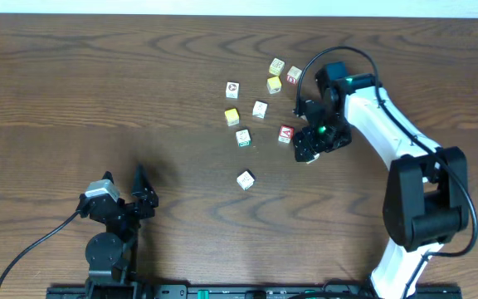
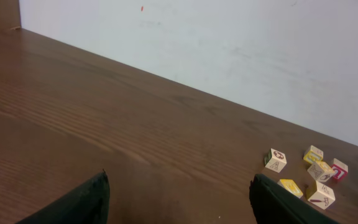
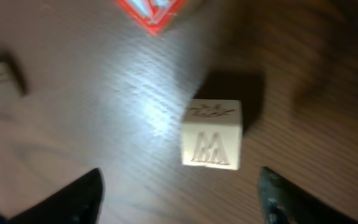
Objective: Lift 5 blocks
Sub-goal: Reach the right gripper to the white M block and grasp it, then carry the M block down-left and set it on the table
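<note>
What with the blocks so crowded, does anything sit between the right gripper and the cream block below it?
Nothing visible does. The cream block lies on bare table between the open fingers of the right gripper; the red-faced block sits beyond it, outside the gap.

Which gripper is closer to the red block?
Right. The right gripper is just beside the red block; the left gripper is far away across the table.

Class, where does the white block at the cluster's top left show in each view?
Overhead: white block, cluster's top left.
Left wrist: white block, leftmost of those at lower right.
Right wrist: not in it.
Landmark: the yellow cube nearest it, in both those views.
</note>
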`<state>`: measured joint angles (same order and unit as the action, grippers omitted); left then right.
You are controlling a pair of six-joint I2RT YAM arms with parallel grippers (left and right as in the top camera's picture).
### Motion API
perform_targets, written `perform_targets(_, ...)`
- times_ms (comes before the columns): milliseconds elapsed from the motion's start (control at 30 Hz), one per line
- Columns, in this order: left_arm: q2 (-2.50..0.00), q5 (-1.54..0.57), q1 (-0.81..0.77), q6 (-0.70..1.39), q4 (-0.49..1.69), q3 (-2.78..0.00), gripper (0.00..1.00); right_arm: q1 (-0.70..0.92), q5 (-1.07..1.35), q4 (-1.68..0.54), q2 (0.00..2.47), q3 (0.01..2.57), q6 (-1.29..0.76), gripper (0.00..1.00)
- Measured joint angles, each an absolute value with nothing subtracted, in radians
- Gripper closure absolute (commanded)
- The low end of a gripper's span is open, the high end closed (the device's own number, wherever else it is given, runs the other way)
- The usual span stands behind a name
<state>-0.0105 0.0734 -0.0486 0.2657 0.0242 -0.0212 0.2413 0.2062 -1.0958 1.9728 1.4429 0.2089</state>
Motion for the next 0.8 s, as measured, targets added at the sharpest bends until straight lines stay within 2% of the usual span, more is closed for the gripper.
perform_targets(233,-0.01,0.074,-0.049,0.266,0.024,-0.021,0.28,0.241,0.128,-1.066,1.978,1.442,0.192,0.25)
perform_targets(333,-0.01,0.073,-0.048,0.266,0.024,-0.021,0.27,0.241,0.116,-1.032,1.978,1.423,0.192,0.33)
perform_targets(400,-0.01,0.074,-0.049,0.266,0.024,-0.021,0.28,0.242,0.111,-1.009,1.978,1.398,0.189,0.34)
perform_targets(533,-0.01,0.074,-0.049,0.266,0.024,-0.021,0.27,0.252,0.102,-0.979,1.979,1.355,0.186,0.46)
perform_targets(600,-0.01,0.074,-0.049,0.266,0.024,-0.021,0.28,0.262,0.102,-0.974,1.979,1.348,0.184,0.47)
perform_targets(700,-0.01,0.074,-0.048,0.266,0.024,-0.021,0.28,0.273,0.1,-0.962,1.979,1.347,0.186,0.59)
perform_targets(800,-0.01,0.073,-0.049,0.266,0.024,-0.021,0.28,0.282,0.099,-0.952,1.979,1.347,0.184,0.61)
